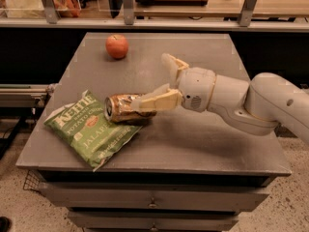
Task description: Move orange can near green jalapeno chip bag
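On the grey bench the can lies on its side, touching the bag. The gripper is spread, its lower finger above the can. An apple sits farther back, before a shelf.

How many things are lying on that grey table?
3: a round orange-red apple back left, a flat green chip bag front left, a bronze-orange drink can on its side at the bag's edge, beside the robot's open gripper. None seems hidden.

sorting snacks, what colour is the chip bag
The chip bag is green with white lettering, camera view; open pincer hovers over the orange can beside it.
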